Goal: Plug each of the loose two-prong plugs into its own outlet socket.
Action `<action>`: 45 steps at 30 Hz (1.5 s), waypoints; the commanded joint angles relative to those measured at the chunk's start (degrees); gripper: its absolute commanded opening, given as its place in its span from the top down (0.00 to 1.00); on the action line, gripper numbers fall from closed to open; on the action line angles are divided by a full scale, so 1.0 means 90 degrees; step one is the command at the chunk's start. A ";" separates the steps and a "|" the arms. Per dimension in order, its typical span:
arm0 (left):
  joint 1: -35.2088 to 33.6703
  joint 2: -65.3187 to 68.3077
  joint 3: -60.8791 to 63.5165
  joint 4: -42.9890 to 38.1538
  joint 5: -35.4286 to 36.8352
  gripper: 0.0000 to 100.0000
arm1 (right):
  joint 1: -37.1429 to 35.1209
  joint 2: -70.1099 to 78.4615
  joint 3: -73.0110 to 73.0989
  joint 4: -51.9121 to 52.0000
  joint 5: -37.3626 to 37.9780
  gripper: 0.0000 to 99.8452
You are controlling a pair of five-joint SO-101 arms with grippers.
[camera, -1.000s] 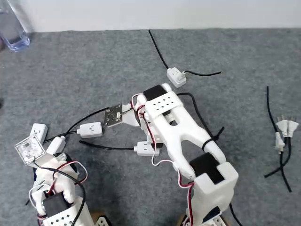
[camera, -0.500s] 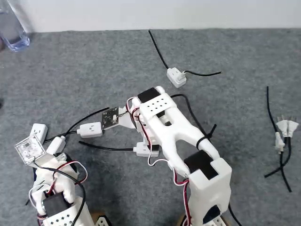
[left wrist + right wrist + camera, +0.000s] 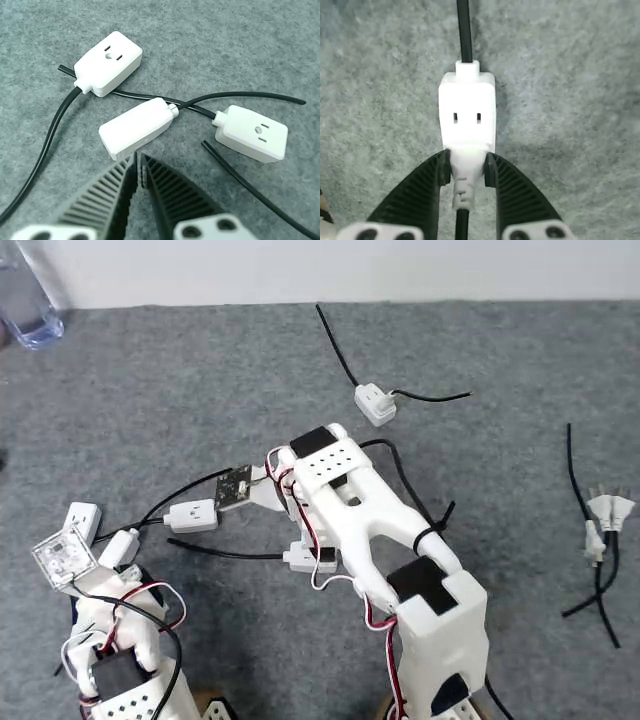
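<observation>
The right gripper (image 3: 466,160) is clamped on a white plug at one end of a two-slot socket (image 3: 467,117), a finger pressed to each side. A white neck and a black cable leave that end between the fingers. It cannot be told whether the plug is pushed in. A second cable (image 3: 464,30) runs out of the opposite end. In the high view this socket (image 3: 305,559) lies flat on the grey bench (image 3: 500,360), about midway between the left and right edges and nearer the near edge, partly under the right arm (image 3: 370,510).

The left gripper (image 3: 139,160) hangs just above the bench near the near left corner. Its fingers are almost together and hold nothing. Just past its fingertips lies a white cabled block (image 3: 137,127). Two three-hole sockets flank it, apart from it: one (image 3: 107,62) closer to the left edge, the other (image 3: 252,132) closer to the middle.

Another socket (image 3: 375,403) sits toward the far edge, near the middle. The loose plugs (image 3: 602,520) lie in a small cluster by the right edge, with two black leads trailing toward the near edge and one toward the far edge. A clear bottle (image 3: 25,300) stands at the far left corner.
</observation>
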 commanded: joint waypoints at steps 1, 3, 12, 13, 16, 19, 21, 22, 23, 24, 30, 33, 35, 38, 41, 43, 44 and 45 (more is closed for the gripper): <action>-0.0049 -0.0039 -0.0034 -0.0107 -0.0068 0.99 | -0.0347 0.0132 -0.0215 0.0181 -0.0176 0.93; -0.0049 -0.0039 -0.0034 -0.0107 -0.0068 0.99 | -0.0464 -0.0103 -0.0244 0.0308 -0.0195 0.82; -0.0049 -0.0039 -0.0034 -0.0107 -0.0068 0.99 | -0.1158 -0.0972 -0.0234 0.0503 -0.0527 0.73; -0.0049 -0.0039 -0.0034 -0.0107 -0.0068 0.99 | -0.1158 -0.0943 -0.0234 0.0464 -0.0674 0.73; -0.0049 -0.0039 -0.0034 -0.0107 -0.0068 0.99 | -0.1089 -0.0708 -0.0225 0.0444 -0.0879 0.73; -0.0049 -0.0039 -0.0034 -0.0107 -0.0068 0.99 | -0.0982 -0.0376 -0.0215 0.0435 -0.0889 0.74; -0.0049 -0.0039 -0.0034 -0.0107 -0.0068 0.99 | -0.0904 -0.0142 -0.0215 0.0425 -0.0889 0.74; -0.0049 -0.0039 -0.0034 -0.0107 -0.0068 0.99 | -0.0874 -0.0034 -0.0215 0.0376 -0.0879 0.74; -0.0049 -0.0039 -0.0034 -0.0107 -0.0068 0.99 | -0.0825 0.0063 -0.0205 0.0308 -0.0879 0.74; -0.0049 -0.0039 -0.0034 -0.0107 -0.0068 0.99 | -0.0796 0.0161 -0.0205 0.0259 -0.0879 0.74; -0.0049 -0.0039 -0.0034 -0.0107 -0.0068 0.99 | -0.0747 0.0493 -0.0205 -0.0151 -0.0684 0.86; -0.0049 -0.0039 -0.0034 -0.0107 -0.0068 0.99 | -0.0737 0.0513 -0.0205 -0.0298 -0.0586 0.97; -0.0049 -0.0039 -0.0034 -0.0107 -0.0068 0.99 | -0.0679 0.0484 -0.0244 -0.0288 -0.0537 0.99; -0.0049 -0.0039 -0.0034 -0.0107 -0.0068 0.99 | -0.0562 0.0357 -0.0420 -0.0230 -0.0537 1.00; -0.0049 -0.0039 -0.0034 -0.0107 -0.0068 0.99 | -0.0454 -0.0044 -0.0723 -0.0005 -0.0537 0.99; -0.0049 -0.0039 -0.0034 -0.0107 -0.0068 0.99 | -0.0317 -0.0386 -0.1055 0.0210 -0.0440 0.99; -0.0049 -0.0039 -0.0034 -0.0107 -0.0068 0.99 | -0.0239 -0.0562 -0.1270 0.0347 -0.0303 0.99; -0.0049 -0.0039 -0.0034 -0.0107 -0.0068 0.99 | -0.0161 -0.0689 -0.1534 0.0474 -0.0215 0.99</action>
